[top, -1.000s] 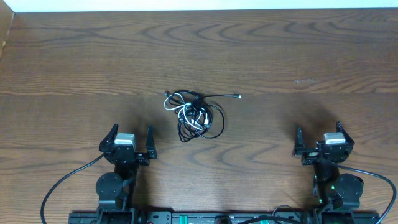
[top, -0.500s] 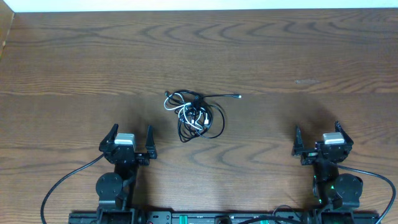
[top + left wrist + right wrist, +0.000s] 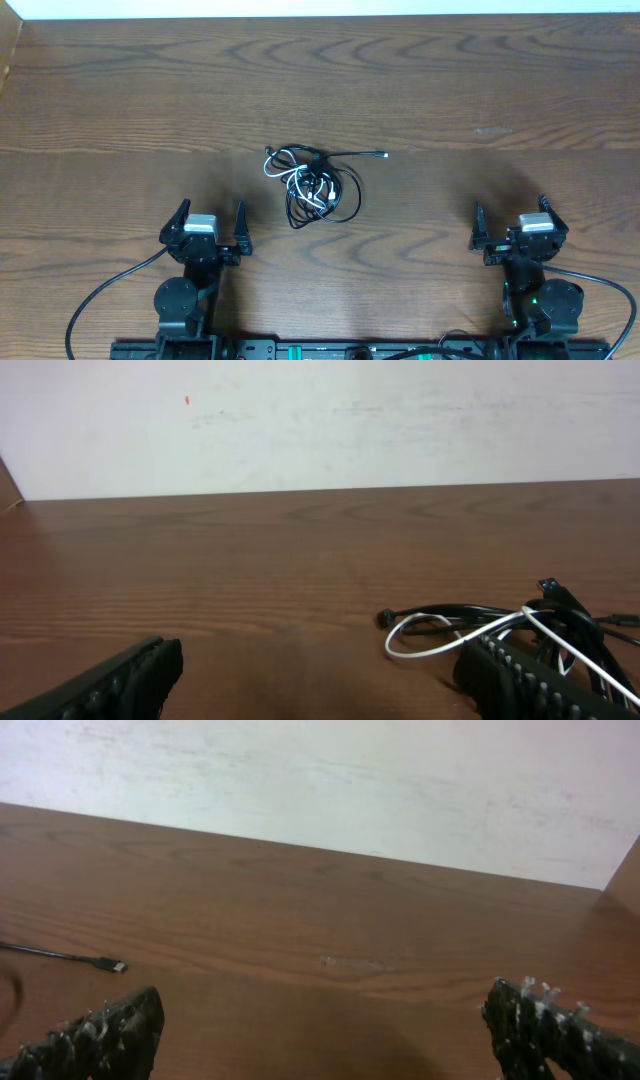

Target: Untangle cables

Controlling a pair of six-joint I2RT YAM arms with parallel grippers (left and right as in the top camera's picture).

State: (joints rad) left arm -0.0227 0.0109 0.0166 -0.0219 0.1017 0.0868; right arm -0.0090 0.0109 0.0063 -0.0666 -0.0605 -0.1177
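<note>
**Two claws released, one knot waiting between them**

Both claws hang raised at the near side of the table with nothing in them; the left gripper (image 3: pixel 211 213) has its ribbed black fingers (image 3: pixel 110 685) spread wide and bare, and the right gripper (image 3: pixel 511 214) is splayed the same way; I judge this a ready pose, parked clear so that either arm can go in first. Ahead of the left claw and to its right lies the tangle of thin black cables and one shorter white cable (image 3: pixel 312 185), bunched in a small heap on the dark brown wood-grain table (image 3: pixel 480 80); the white cord (image 3: pixel 470 640) loops across the black strands, so the knot is not yet loosened. One thin black tail with a small plug end (image 3: pixel 384 155) runs straight out toward the right arm's side; it looks the easiest handle, being the only length lying free of the heap. The right claw is well apart from the heap; its camera catches only that plug (image 3: pixel 112 964). Bare wood lies on every side of the bundle; the white wall (image 3: pixel 400 420) beyond the far edge is well apart, so strands could probably be drawn left, right or away without reaching an edge.
</note>
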